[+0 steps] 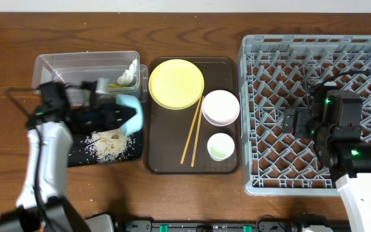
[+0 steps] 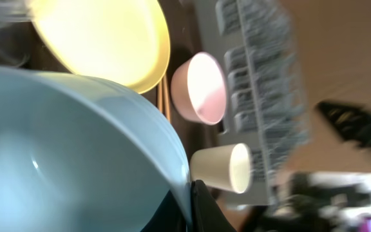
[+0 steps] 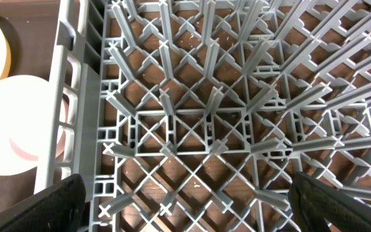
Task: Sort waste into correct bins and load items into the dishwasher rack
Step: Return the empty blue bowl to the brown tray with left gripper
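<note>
My left gripper (image 1: 126,115) is shut on the rim of the light blue bowl (image 1: 134,111), held tilted over the black tray (image 1: 79,151), where whitish rice scraps (image 1: 111,144) lie. In the left wrist view the bowl (image 2: 63,148) fills the lower left of the frame, pinched at its rim by the fingers (image 2: 195,206). The yellow plate (image 1: 176,83), white bowl (image 1: 220,107), pale cup (image 1: 220,146) and two chopsticks (image 1: 192,132) rest on the brown tray. Crumpled tissue (image 1: 127,75) lies in the clear tub (image 1: 63,64). My right gripper (image 1: 290,121) is open over the grey rack (image 1: 263,51), fingers apart in the right wrist view (image 3: 185,206).
The brown serving tray (image 1: 163,164) sits between the black tray and the rack. Bare wooden table lies at the far left and along the front edge. The rack's upright pegs (image 3: 192,96) stand directly under my right gripper.
</note>
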Action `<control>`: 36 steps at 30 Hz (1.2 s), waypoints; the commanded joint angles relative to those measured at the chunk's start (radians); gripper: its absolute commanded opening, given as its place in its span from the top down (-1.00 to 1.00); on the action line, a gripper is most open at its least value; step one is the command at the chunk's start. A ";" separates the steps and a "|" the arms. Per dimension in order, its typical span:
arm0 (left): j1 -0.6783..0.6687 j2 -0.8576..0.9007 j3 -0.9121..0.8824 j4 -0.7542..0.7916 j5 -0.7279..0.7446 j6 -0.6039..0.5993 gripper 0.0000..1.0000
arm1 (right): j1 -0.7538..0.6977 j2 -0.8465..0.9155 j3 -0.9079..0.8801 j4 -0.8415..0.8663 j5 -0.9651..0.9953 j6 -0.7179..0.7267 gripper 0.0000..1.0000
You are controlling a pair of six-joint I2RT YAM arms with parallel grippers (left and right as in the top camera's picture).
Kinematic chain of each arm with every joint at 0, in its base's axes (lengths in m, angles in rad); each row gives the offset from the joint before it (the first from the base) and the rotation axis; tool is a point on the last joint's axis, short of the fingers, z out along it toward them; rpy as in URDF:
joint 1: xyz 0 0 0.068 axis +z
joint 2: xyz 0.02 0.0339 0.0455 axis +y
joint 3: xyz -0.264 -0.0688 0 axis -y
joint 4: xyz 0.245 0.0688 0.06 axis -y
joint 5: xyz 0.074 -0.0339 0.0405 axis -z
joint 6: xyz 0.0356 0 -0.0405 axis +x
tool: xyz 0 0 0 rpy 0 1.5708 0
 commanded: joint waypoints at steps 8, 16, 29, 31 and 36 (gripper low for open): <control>-0.551 0.034 0.020 0.065 -0.680 -0.198 0.88 | 0.006 -0.006 0.023 -0.008 0.010 0.002 -0.98; -0.737 0.194 0.020 0.119 -0.790 -0.211 0.86 | 0.006 -0.006 0.023 -0.008 0.010 0.003 -0.99; -0.741 0.110 0.085 0.108 -0.789 -0.211 0.03 | 0.006 -0.006 0.023 -0.008 0.010 0.002 -0.98; -0.743 0.072 0.102 0.120 -0.776 -0.212 0.03 | 0.006 -0.006 0.023 -0.009 0.010 0.002 -0.98; -0.761 0.032 0.102 0.151 -0.677 -0.222 0.01 | 0.006 -0.006 0.023 -0.008 0.010 0.002 -0.98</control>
